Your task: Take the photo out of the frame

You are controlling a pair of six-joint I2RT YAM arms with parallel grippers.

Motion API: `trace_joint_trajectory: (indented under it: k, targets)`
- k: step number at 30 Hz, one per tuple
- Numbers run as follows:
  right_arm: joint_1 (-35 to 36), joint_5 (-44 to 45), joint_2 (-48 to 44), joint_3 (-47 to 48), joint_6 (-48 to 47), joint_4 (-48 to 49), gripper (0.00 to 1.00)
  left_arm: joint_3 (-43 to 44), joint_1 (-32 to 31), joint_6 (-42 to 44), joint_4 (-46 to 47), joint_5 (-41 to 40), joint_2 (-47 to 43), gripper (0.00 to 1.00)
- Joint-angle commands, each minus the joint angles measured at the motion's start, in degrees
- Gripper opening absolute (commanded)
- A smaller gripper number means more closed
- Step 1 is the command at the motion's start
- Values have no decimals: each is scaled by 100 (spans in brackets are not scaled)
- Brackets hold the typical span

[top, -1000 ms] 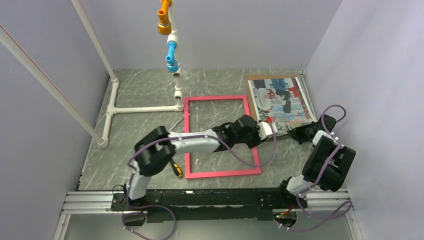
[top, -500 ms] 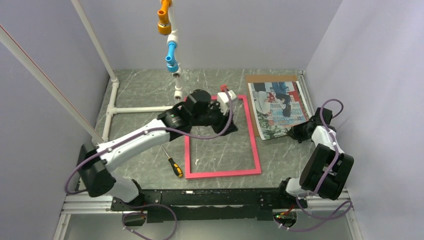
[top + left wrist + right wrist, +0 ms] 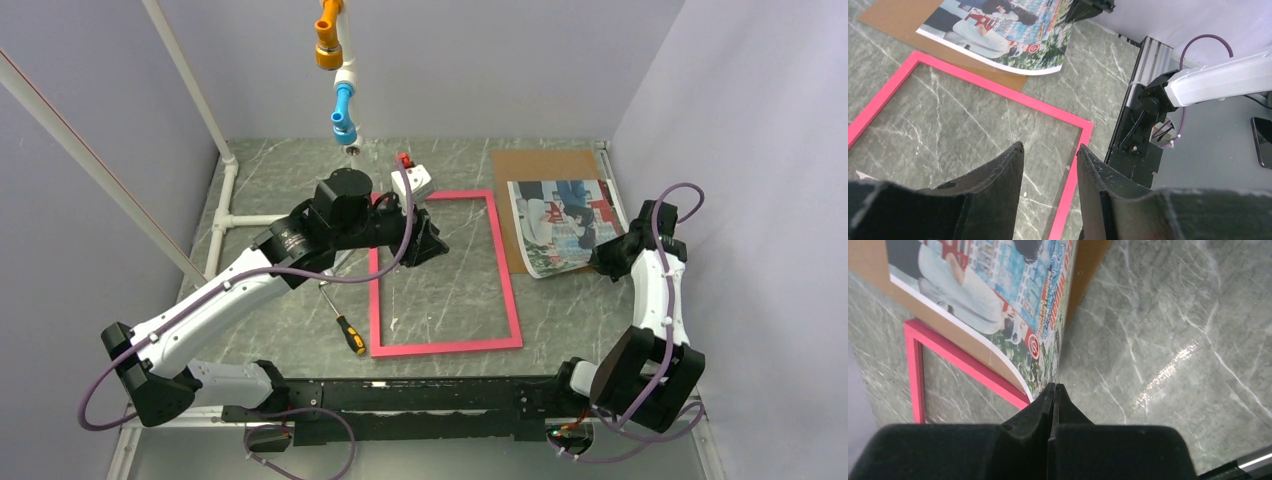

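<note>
The pink-red frame [image 3: 506,275] lies flat on the marble table, with bare table showing through it. To its right lies the brown backing board [image 3: 545,165]. The colourful photo [image 3: 565,225] rests partly on that board, its near edge curling upward. My right gripper [image 3: 600,258] is shut on the photo's near corner [image 3: 1040,360], well right of the frame. My left gripper [image 3: 430,246] hovers over the frame's upper left part, open and holding nothing [image 3: 1050,146]. The frame [image 3: 998,90] and the photo [image 3: 1003,30] lie beyond its fingers.
A screwdriver [image 3: 345,330] with a yellow-black handle lies just left of the frame. A white pipe structure [image 3: 225,215] stands at the back left, with orange and blue fittings [image 3: 335,60] hanging above. Grey walls close in left, back and right.
My left arm swung away from the photo's near edge, back left over the frame's upper left. My right gripper pulled the photo nearer and rightward, baring more of the brown board.
</note>
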Motion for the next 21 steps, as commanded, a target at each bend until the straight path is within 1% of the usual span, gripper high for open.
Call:
trace_joint_trajectory:
  k: [1, 6, 12, 17, 21]
  targets:
    - [121, 280, -468, 576, -296, -737, 0, -225, 51, 94, 36, 124, -187, 48]
    - [188, 409, -1027, 1144, -585, -1319, 0, -429, 109, 110, 53, 76, -242, 47]
    - [187, 550, -1706, 2101, -873, -1934, 0, -527, 189, 115, 66, 92, -386, 47]
    - [194, 214, -1751, 3036, -1054, -2321, 0, -544, 232, 137, 70, 47, -456, 47]
    - [184, -238, -1478, 4238, -1150, -2643, 0, -554, 262, 190, 31, -32, -475, 47]
